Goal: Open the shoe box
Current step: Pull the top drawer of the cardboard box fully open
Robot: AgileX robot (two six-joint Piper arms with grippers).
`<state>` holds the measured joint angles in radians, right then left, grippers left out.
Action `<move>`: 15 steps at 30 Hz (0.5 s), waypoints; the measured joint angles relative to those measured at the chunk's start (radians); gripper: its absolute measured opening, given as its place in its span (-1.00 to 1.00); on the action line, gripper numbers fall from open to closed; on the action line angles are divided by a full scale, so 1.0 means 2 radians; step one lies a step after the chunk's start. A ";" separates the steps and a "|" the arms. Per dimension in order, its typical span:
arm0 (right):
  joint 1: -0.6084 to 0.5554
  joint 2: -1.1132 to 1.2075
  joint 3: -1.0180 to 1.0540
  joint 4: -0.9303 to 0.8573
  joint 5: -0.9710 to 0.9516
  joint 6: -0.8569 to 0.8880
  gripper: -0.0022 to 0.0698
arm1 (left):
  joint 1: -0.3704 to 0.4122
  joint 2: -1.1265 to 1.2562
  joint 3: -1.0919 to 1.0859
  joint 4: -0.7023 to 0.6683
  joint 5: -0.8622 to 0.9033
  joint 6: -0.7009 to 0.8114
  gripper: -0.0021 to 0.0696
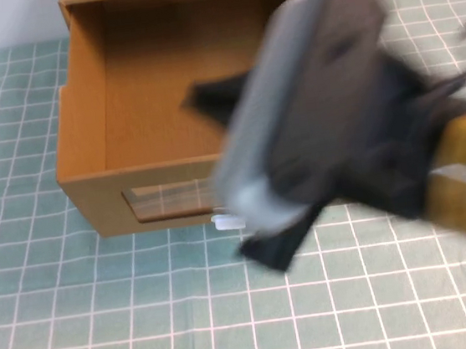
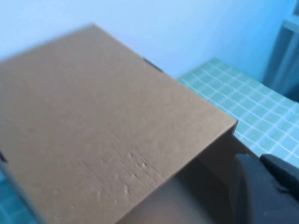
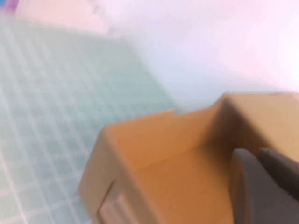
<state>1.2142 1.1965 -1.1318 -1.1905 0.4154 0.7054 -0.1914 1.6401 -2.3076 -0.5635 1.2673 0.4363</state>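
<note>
The shoe box (image 1: 82,107), upper left in the high view, stands open, so the job looks done. The right gripper (image 1: 208,101) hangs over its inside. The left gripper (image 2: 266,186) sits near an outer panel; I cannot tell either's grip.

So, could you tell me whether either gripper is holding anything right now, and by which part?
It cannot be told. The right gripper hangs over the open shoe box; the left gripper shows only in its wrist view, close to the box's cardboard.
</note>
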 joint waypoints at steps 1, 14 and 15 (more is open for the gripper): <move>0.000 -0.016 0.000 0.007 0.004 0.000 -0.93 | 0.000 -0.018 0.000 0.009 0.000 -0.003 -0.96; 0.000 -0.198 0.032 0.087 0.200 -0.031 -0.97 | 0.000 -0.279 0.192 0.113 0.004 -0.023 -0.96; 0.000 -0.214 0.048 0.092 0.204 -0.032 -0.97 | 0.000 -0.303 0.225 0.120 0.004 -0.023 -0.96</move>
<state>1.2142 0.7681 -1.0354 -1.0072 0.8244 0.6422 -0.1914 1.0346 -1.8571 -0.3242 1.2758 0.3909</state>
